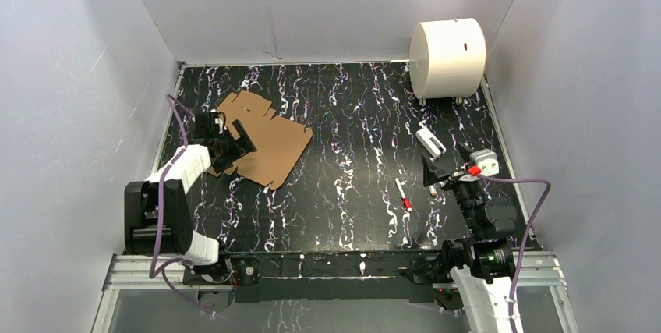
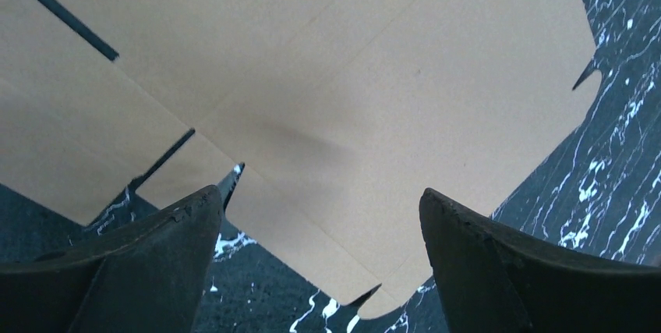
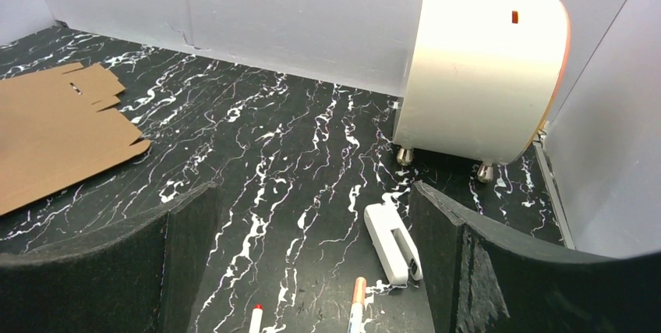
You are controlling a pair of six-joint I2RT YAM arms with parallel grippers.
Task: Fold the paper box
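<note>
Folding step, top view: the paper box (image 1: 265, 139) lies flat and unfolded in the upper left of the frame, on the black marbled table (image 1: 351, 115). No flap is raised, so the work appears to be at its start.
Left arm, top view: the left gripper (image 1: 238, 144) hangs over the box's left edge with its jaws apart. Contact cannot be confirmed from here.
Right arm, top view: the right gripper (image 1: 444, 160) sits at the right of the frame, well apart from the box. It is near a small white block (image 1: 430, 141) and a red-tipped pen (image 1: 402, 193). A white cylinder (image 1: 447, 58) stands in the upper right.
Box, left wrist view: the cardboard (image 2: 351, 99) fills the upper frame, with crease lines and slits visible.
Fingers, left wrist view: the fingers (image 2: 156, 247) are spread wide to either side of a lower flap and hold nothing. Whether the tips touch the sheet cannot be told.
Method, judged: work one outer flap at a time, getting a finger under its free edge beside a slit and hinging it up along the crease. The sheet looks thin and liable to slide, so the other arm should pin the centre panel.
Fingers, right wrist view: the fingers (image 3: 499, 263) are wide apart and hold nothing.
Surroundings, right wrist view: the box (image 3: 54, 130) lies at the left edge of the frame, out of reach of this gripper. The block (image 3: 394, 243) lies just beside the right-hand finger.
</note>
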